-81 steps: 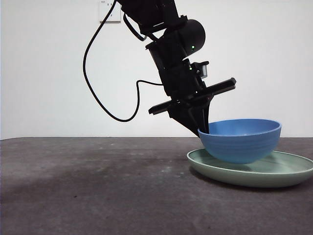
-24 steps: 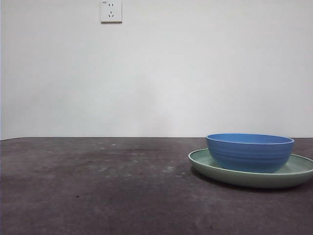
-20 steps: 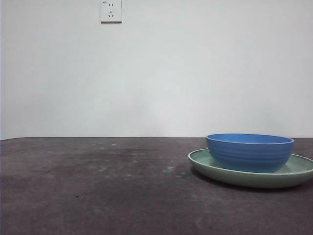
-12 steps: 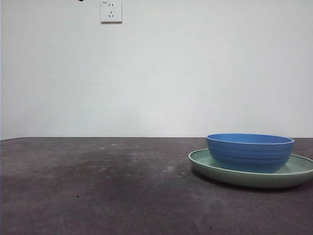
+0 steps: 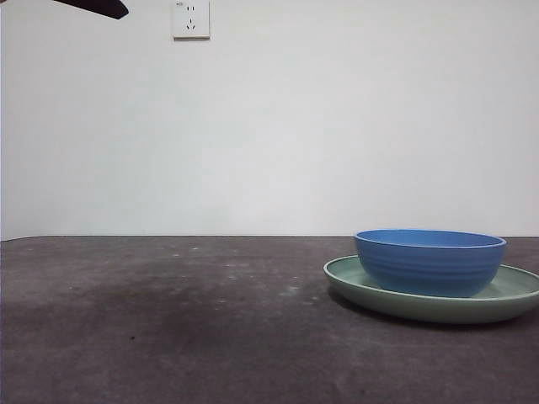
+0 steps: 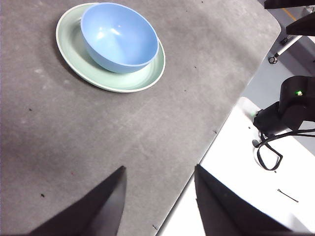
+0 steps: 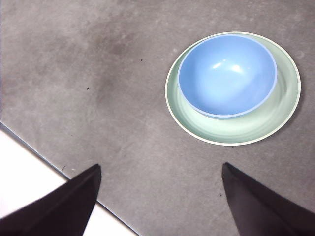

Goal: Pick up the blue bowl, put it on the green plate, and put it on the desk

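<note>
The bowl (image 5: 430,262) sits upright in the plate (image 5: 381,293), off-centre, on the desk (image 5: 168,328); neither arm touches it. Left gripper (image 6: 158,192) and right gripper (image 7: 160,191) hang high above, jaws spread, empty. Placement judged complete; lifting the bowl onto bare desk remains.

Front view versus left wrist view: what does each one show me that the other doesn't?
Only the front view shows the wall socket and a black arm tip at the top corner. Only the left wrist view shows the open left gripper, the desk's edge and the other arm's base beyond it. Both show the blue bowl resting on the green plate on the desk.
</note>
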